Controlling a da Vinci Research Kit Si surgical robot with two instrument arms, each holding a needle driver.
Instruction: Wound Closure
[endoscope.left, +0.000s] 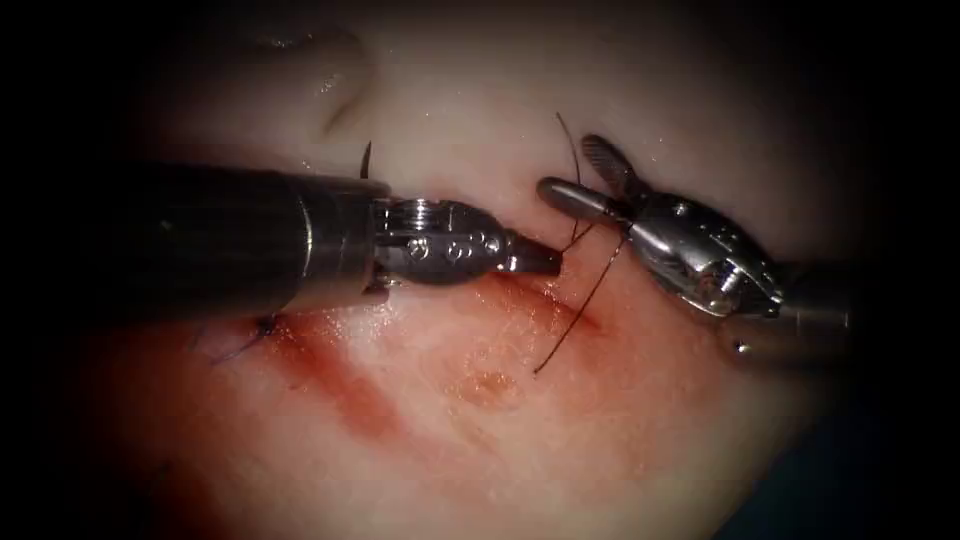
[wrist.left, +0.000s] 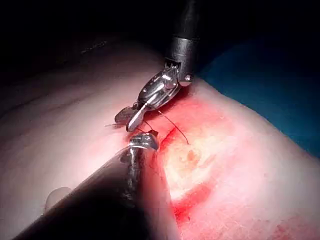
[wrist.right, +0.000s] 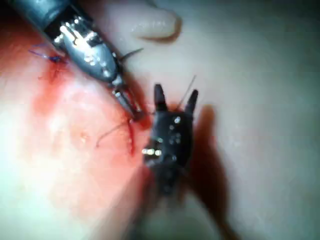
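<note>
The tissue (endoscope.left: 560, 440) lies smeared with red fluid (endoscope.left: 340, 385) around the cut (endoscope.left: 545, 295). The left tool (endoscope.left: 545, 260) reaches in, jaws closed at the cut's edge; what they pinch is hard to make out. The right tool (endoscope.left: 580, 175) stands spread wide, holding nothing. Thread (endoscope.left: 580, 305) runs between them. A needle's tip can be made out beside the left tool.

dim, dark-vignetted edges — glare on wet tissue (endoscope.left: 480, 440).

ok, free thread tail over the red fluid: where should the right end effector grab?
Probably mid-tail on the thread, coming from the right: it runs straight and free there, clear of the left end effector, shut at the cut. The right end effector is open, holding nothing.
</note>
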